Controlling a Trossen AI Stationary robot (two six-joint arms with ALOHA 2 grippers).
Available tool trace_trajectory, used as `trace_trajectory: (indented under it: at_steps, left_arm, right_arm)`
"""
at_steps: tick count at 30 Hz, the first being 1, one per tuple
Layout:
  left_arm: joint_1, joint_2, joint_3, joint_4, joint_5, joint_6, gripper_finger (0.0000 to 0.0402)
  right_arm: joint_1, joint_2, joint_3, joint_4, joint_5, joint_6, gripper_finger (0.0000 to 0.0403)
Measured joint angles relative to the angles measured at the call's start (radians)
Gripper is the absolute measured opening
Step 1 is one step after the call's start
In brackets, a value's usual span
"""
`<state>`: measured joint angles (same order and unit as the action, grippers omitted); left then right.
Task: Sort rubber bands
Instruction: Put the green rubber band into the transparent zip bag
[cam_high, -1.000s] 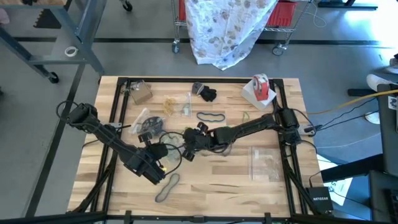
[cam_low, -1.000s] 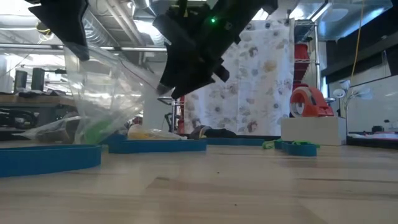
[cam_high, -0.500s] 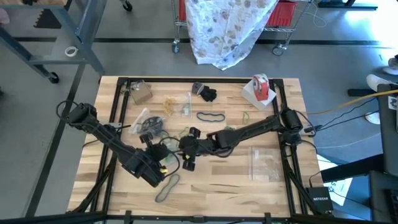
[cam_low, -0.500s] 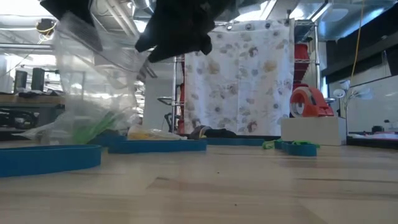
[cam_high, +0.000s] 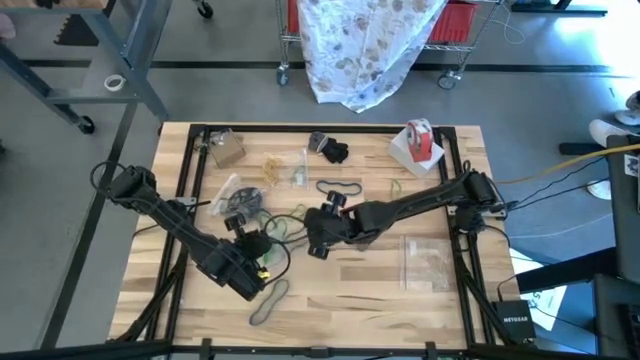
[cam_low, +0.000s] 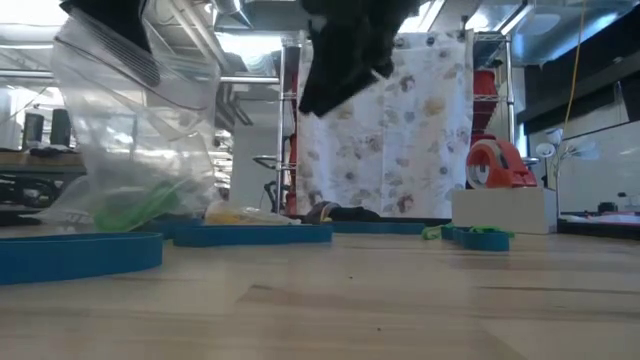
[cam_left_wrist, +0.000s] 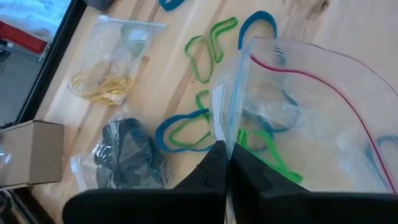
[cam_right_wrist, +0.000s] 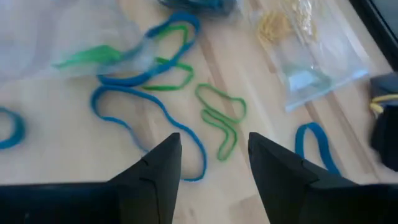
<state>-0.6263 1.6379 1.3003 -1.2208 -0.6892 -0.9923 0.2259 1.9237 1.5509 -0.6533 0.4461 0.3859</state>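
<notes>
We see the left gripper (cam_left_wrist: 227, 163) pressed together on the edge of a clear bag (cam_left_wrist: 323, 118), lifting it off the wooden surface (cam_high: 360, 290). The bag has a red line along its open mouth, and through its wall we make out green rubber bands (cam_left_wrist: 264, 149) lying in its lower part; in the low view the same green bands (cam_low: 135, 208) sit at the bottom of the hanging bag (cam_low: 130, 120).

Just beyond the left gripper, loose on the surface, we note a blue band (cam_left_wrist: 180, 127) with a green band inside its loop, a folded green band (cam_left_wrist: 211, 46) and a second blue band (cam_left_wrist: 258, 28). Farther from this gripper lie three more containers: a sealed clear bag holding tan bands (cam_left_wrist: 102, 84), a clear bag holding black bands (cam_left_wrist: 127, 155), and a brown cardboard box (cam_left_wrist: 31, 152) whose contents we cannot tell.

The right gripper (cam_right_wrist: 211, 165) hovers above the surface with its fingers spread and nothing between them. Directly ahead of it lie a long blue band (cam_right_wrist: 149, 118) and a looped green band (cam_right_wrist: 221, 118); to one side lies a further blue band (cam_right_wrist: 317, 143), and beyond these a clear bag with tan bands (cam_right_wrist: 298, 43).

In the high view, an empty-looking clear bag (cam_high: 425, 262) lies near the right arm, and a red-and-white tape roll (cam_high: 420, 140) rests on a white box. A black box at the surface's edge reads "NETGEAR" (cam_high: 515, 322).
</notes>
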Motion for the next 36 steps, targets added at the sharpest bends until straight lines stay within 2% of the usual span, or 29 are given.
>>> trace_trajectory:
  at_steps: [3,12,17,23,26,31,36]
  left_arm:
    - [0.000,0.000,0.000,0.001,0.000,0.000,0.0000]
    - [-0.004,0.000,0.000,0.002,-0.001,0.004,0.0000]
    - [-0.006,0.000,0.000,0.003,-0.002,0.009,0.0000]
    - [-0.006,0.000,0.000,0.004,-0.002,0.025,0.0000]
    - [-0.006,0.000,0.000,0.004,-0.002,0.027,0.0000]
    - [-0.006,0.000,0.000,0.005,-0.003,0.024,0.0000]
    - [-0.006,0.000,0.000,0.006,-0.003,0.026,0.0000]
  right_arm:
    - [-0.041,0.006,-0.056,0.052,-0.036,0.004,0.0179]
    - [-0.167,0.095,-0.216,0.349,-0.124,0.056,0.0179]
    - [-0.188,0.159,-0.225,0.376,-0.176,0.079,0.0179]
    - [-0.187,0.186,-0.222,0.366,-0.166,0.093,0.0172]
    - [-0.186,0.187,-0.222,0.363,-0.163,0.096,0.0136]
    - [-0.175,0.184,-0.220,0.341,-0.161,0.087,0.0019]
    - [-0.114,0.103,-0.227,0.284,-0.038,0.087,0.0015]
